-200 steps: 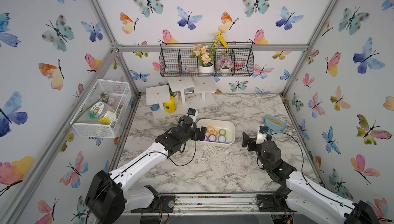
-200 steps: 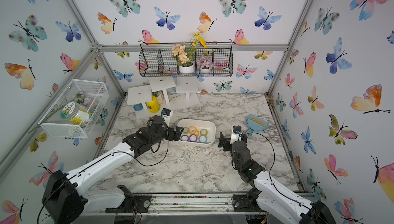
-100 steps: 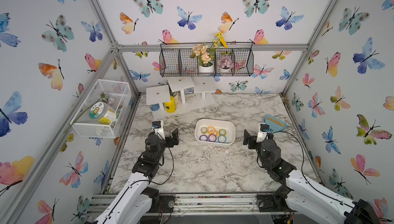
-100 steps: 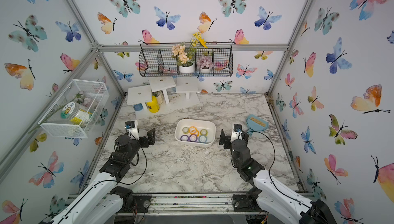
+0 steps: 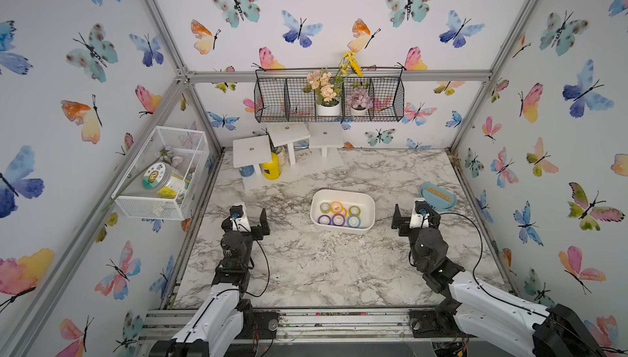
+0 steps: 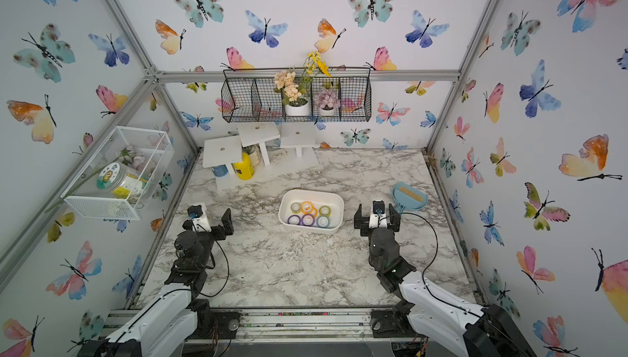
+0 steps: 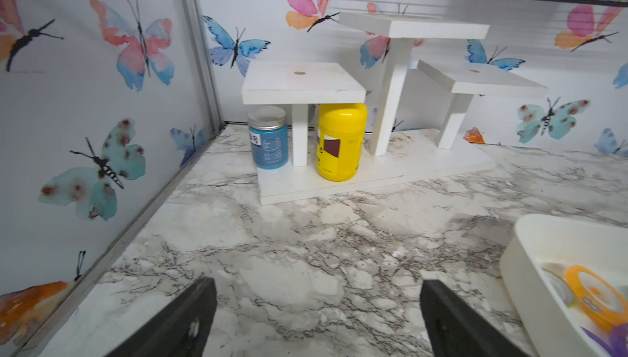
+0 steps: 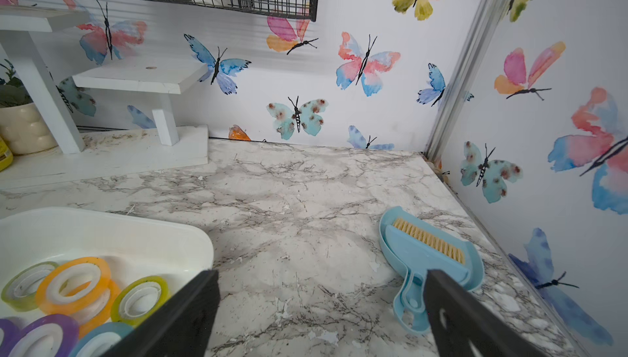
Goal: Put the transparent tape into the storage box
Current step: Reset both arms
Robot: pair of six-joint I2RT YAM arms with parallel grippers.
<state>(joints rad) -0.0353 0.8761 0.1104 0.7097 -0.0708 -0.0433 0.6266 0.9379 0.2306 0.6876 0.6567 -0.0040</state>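
The storage box [image 5: 341,191] [image 6: 311,191] is a shallow white tub in the middle of the marble table. Several tinted see-through tape rolls [image 5: 336,207] [image 8: 73,284] lie inside it: orange, yellow-green, purple and blue. My left gripper [image 5: 249,217] [image 7: 317,285] hovers left of the box, open, with only bare marble between its fingers. The box wall [image 7: 530,270] shows at the edge of the left wrist view. My right gripper [image 5: 414,214] [image 8: 322,275] stands to the right of the box, open and empty, its rim [image 8: 102,217] beside one finger.
A blue dustpan with a brush [image 5: 438,197] [image 8: 428,253] lies close behind my right gripper. A white stepped stand [image 5: 289,141] with a yellow jar [image 5: 271,166] and a blue jar [image 5: 247,171] stands at the back left. A black wire rack [image 5: 329,100] and a white mesh basket [image 5: 163,168] hang on the walls.
My left arm has drawn back from the box's left edge towards the front left of the table, its gripper open throughout. The right arm has hardly moved.
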